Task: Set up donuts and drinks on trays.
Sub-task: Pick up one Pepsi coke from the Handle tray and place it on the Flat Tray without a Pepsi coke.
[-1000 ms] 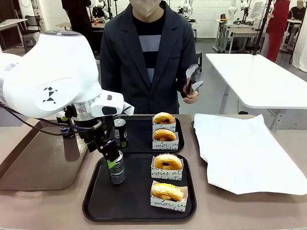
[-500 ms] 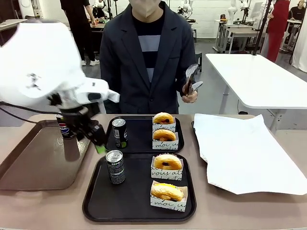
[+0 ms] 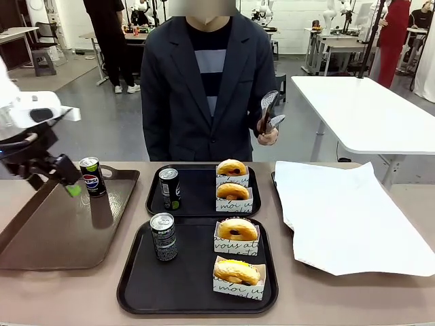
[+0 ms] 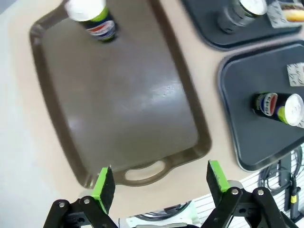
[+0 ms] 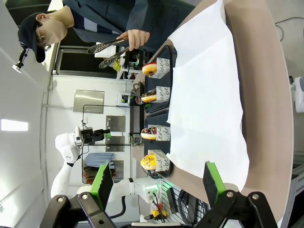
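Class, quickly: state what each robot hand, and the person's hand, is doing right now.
Left hand: open, holding nothing.
Right hand: open, holding nothing.
Person's hand: holding tongs.

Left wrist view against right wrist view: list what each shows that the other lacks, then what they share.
Left wrist view alone: the can on the near black tray, and the left gripper with jaws open.

Right wrist view alone: the white paper sheet, the person's hand holding tongs, and the right gripper with jaws open.

Shared: a Pepsi can, the brown tray, the black trays and the table.
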{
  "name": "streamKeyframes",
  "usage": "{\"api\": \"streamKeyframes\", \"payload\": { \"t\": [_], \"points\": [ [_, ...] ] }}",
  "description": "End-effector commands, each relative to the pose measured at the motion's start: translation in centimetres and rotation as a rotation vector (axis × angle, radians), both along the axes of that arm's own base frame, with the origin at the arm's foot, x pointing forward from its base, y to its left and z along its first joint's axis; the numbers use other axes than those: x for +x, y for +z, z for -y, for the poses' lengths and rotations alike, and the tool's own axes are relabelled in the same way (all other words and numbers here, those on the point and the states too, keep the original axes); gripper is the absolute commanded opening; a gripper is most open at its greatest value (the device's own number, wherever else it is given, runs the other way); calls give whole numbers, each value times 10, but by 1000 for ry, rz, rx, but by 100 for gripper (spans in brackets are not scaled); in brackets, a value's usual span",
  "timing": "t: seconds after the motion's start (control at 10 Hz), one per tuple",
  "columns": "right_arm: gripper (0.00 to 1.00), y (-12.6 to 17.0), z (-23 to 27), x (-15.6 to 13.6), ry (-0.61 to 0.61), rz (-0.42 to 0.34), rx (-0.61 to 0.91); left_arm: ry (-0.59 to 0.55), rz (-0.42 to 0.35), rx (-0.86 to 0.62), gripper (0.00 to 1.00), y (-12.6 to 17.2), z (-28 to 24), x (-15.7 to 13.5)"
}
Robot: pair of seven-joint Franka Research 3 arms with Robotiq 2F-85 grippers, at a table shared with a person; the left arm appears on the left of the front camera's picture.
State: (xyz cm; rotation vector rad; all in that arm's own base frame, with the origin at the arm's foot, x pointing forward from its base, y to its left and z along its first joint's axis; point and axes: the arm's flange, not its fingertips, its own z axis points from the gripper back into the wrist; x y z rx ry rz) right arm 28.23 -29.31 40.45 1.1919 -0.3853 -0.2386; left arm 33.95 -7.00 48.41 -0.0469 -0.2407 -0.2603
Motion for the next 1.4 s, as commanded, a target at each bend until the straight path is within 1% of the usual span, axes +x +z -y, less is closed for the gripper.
{"api": "streamKeyframes", "payload": {
  "t": [0.0, 0.1, 0.2, 0.8, 0.9, 1.0, 1.2, 1.3],
  "points": [
    [100, 1, 0, 0, -2, 8, 8, 49, 21, 44, 100, -1, 2, -6],
    [100, 1, 0, 0, -2, 8, 8, 5, 18, 54, 100, -3, 21, -11],
    [100, 1, 0, 0, -2, 8, 8, 21, 9, 12, 100, 3, -7, 1],
    [100, 1, 0, 0, -2, 8, 8, 22, 10, 11, 100, 4, -5, 1],
    [100, 1, 0, 0, -2, 8, 8, 57, -58, -173, 100, 15, -31, 15],
    [100, 1, 0, 0, -2, 8, 8, 92, -101, -330, 100, 22, -66, 37],
    [100, 1, 0, 0, -2, 8, 8, 163, -105, -576, 100, 11, -136, 64],
    [100, 1, 0, 0, -2, 8, 8, 162, -109, -689, 100, 2, -167, 74]
  ]
}}
